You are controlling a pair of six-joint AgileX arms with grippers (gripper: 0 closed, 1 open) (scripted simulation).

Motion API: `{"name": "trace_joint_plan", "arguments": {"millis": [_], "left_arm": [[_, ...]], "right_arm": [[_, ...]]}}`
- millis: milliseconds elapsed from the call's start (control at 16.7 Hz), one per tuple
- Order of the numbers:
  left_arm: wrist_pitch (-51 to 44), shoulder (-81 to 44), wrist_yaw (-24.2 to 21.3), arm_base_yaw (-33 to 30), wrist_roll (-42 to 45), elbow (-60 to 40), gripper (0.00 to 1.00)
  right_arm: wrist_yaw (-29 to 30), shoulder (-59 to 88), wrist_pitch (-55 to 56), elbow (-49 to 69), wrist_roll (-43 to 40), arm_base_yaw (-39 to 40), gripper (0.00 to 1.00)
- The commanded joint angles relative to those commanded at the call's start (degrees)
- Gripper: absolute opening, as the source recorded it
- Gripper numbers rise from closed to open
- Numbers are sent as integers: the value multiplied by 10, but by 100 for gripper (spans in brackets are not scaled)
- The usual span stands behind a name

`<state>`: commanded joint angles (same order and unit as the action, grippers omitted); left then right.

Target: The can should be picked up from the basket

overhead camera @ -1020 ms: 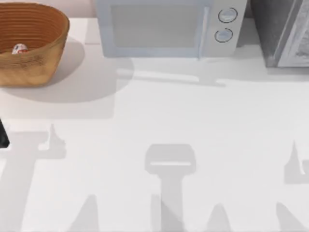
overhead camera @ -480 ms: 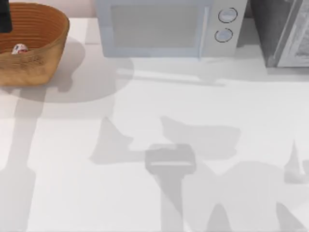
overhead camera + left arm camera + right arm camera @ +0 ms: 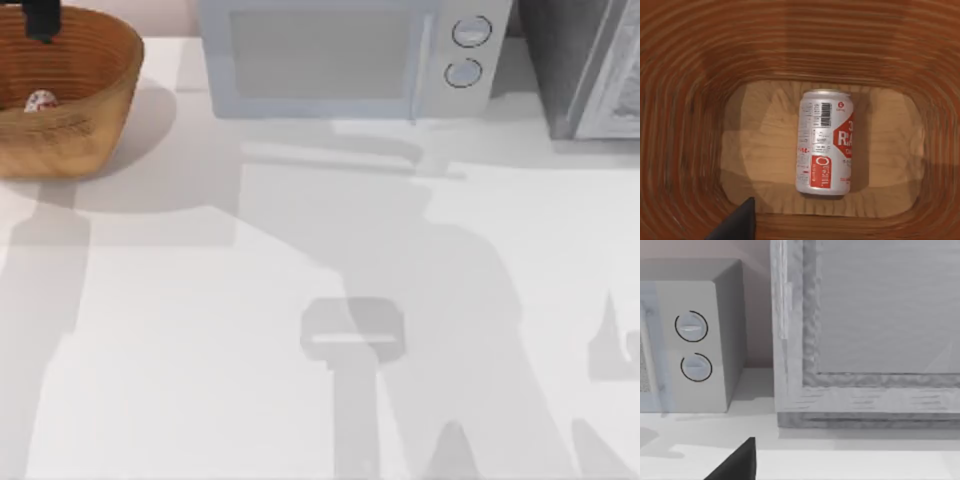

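Observation:
The basket (image 3: 95,120), a round orange-brown wicker bowl, stands at the table's back left corner. The can (image 3: 40,100) rests inside it near the middle of its floor. In the left wrist view the can (image 3: 825,142) lies on its side on the basket floor (image 3: 760,150), silver-white with red labels and a barcode facing up. My left gripper (image 3: 40,20) hangs above the basket's far rim, a little beyond the can and apart from it. The left wrist camera looks straight down into the basket, ribbed walls (image 3: 685,100) all around.
A white microwave (image 3: 345,55) stands at the back middle, right of the basket. A grey cabinet (image 3: 590,65) fills the back right corner. A dark piece of my right gripper (image 3: 737,462) shows before the microwave's dials (image 3: 692,347) and the cabinet (image 3: 865,330).
My left gripper has travelled from the table's left edge up to the basket and now hangs over its far rim. The can has not moved. Shadows have shifted across the table.

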<state>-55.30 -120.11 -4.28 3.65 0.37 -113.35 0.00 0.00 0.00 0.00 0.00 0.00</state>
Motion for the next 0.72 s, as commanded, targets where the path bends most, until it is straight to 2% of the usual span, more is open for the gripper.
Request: {"name": "trace_joint_plan", "arguments": {"millis": [300,720], "left_arm": [[-109,-161,-7,11,22,-175,100],[-199,-271,-19,13,53,-306,100]], "right_arm": [[0,0,0,0,0,0,100],[0,0,0,0,0,0,100]]}}
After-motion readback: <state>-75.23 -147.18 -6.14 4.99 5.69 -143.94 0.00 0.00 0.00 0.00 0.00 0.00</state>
